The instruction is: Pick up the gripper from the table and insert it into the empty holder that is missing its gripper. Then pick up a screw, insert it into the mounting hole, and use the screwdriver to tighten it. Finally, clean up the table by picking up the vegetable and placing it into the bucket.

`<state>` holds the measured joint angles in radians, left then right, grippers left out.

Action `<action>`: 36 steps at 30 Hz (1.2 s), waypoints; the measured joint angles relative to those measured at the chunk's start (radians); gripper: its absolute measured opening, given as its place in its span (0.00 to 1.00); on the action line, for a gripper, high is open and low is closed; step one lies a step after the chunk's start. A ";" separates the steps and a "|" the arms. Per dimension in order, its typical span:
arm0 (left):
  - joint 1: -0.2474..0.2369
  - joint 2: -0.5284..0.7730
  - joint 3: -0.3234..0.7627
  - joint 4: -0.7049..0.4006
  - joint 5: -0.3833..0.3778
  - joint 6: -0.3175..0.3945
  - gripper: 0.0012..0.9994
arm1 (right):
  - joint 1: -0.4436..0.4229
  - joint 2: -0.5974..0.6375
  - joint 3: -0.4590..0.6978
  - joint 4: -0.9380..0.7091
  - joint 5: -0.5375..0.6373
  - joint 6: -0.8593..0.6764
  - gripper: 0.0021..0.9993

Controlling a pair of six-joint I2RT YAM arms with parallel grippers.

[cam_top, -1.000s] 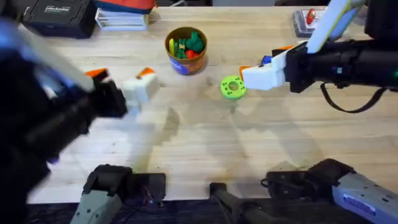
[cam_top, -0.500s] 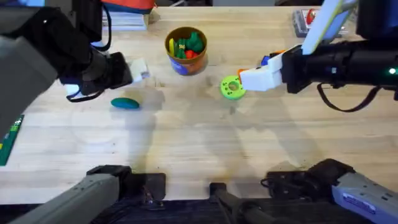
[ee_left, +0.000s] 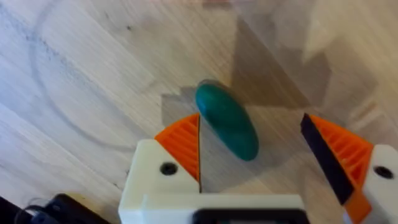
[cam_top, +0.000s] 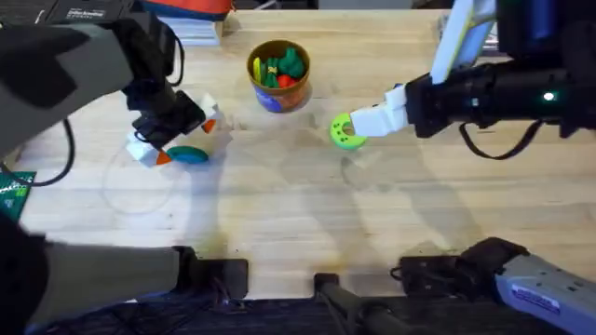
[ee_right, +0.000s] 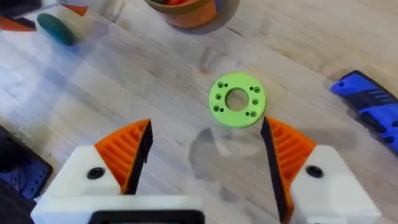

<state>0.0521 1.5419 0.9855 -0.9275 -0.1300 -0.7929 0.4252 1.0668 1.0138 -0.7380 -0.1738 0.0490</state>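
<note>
Overhead view: pale wood table (cam_top: 298,233); both pincers apart, left pincer (cam_top: 177,149) over the vegetable (cam_top: 189,155).

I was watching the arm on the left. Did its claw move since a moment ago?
Yes. The left gripper swung down from beside the bucket and now sits open over the teal vegetable on the table.

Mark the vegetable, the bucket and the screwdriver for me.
vegetable (ee_left: 227,122): left wrist view, middle of its teal top.
bucket (cam_top: 277,99): overhead view, front of its outer wall.
screwdriver (ee_right: 368,107): right wrist view, blue plastic body.
</note>
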 joint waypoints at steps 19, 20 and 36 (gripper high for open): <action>0.001 0.078 0.045 0.002 0.074 -0.119 0.06 | 0.000 0.035 0.000 0.009 0.000 -0.012 0.99; 0.001 0.078 0.065 0.002 0.094 -0.108 0.06 | 0.000 0.035 0.000 0.016 0.000 -0.014 0.99; -0.260 0.052 0.472 0.125 0.248 0.034 0.04 | 0.000 0.035 0.000 0.069 0.000 -0.023 0.99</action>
<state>-0.2079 1.5940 1.4572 -0.8029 0.1176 -0.7591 0.4252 1.1015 1.0138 -0.6691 -0.1736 0.0257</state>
